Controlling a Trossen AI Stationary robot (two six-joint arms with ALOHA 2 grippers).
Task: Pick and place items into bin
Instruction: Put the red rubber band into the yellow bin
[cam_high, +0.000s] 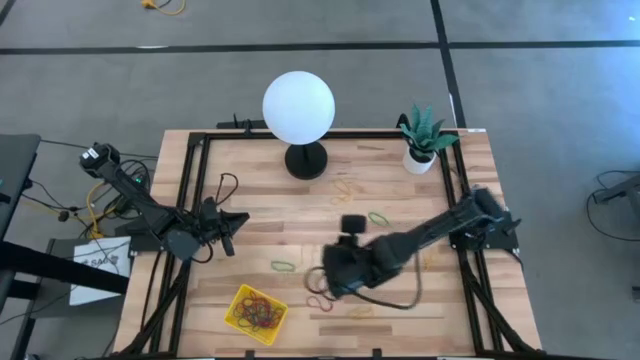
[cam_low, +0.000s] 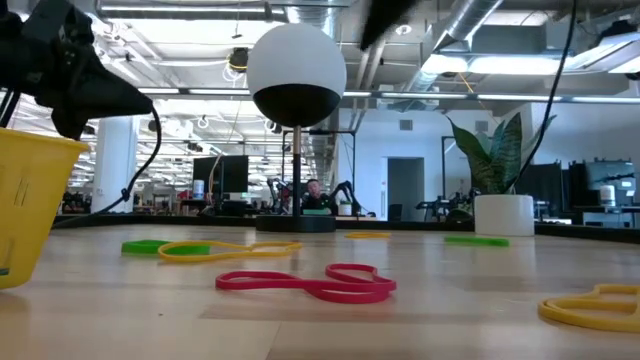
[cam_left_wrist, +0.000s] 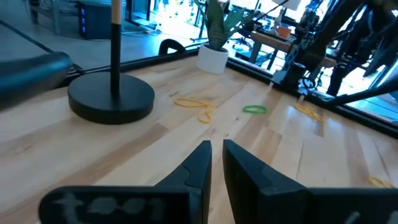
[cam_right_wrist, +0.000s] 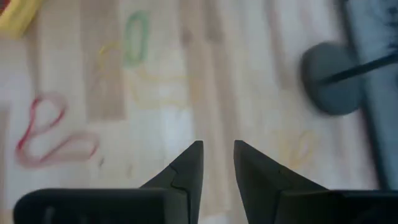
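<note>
Table (cam_high: 400, 200) of pale wood planks, seen from above, left to right. Left hand (cam_high: 228, 238) parked near the left edge, fingers nearly together with only a thin slit between, holding nothing. Shallow square bin of bright yellow plastic (cam_high: 240, 322) near the front edge, left of centre, already holding a tangle of red and yellowish rubber-band loops (cam_high: 259, 313). Green rubber-band loop (cam_high: 284, 266) flat on the boards between bin and right hand. Twisted red rubber-band loop (cam_high: 318, 301) just beside the right hand (cam_high: 326, 282), toward the front; same loop in the right wrist view, off to one side of the fingers. Right hand hovering over the table centre, fingers narrowly apart, empty. Further green loop (cam_high: 378, 217) and yellowish loops (cam_high: 346, 188) behind it, near the black lamp base (cam_high: 306, 161) under the white globe (cam_high: 298, 107).

Step judged in hand: approach to a loose loop, probably the red one. Next move: shift sideways over the loop, widen the fingers, descend to the boards, pinch the limp band.
</note>
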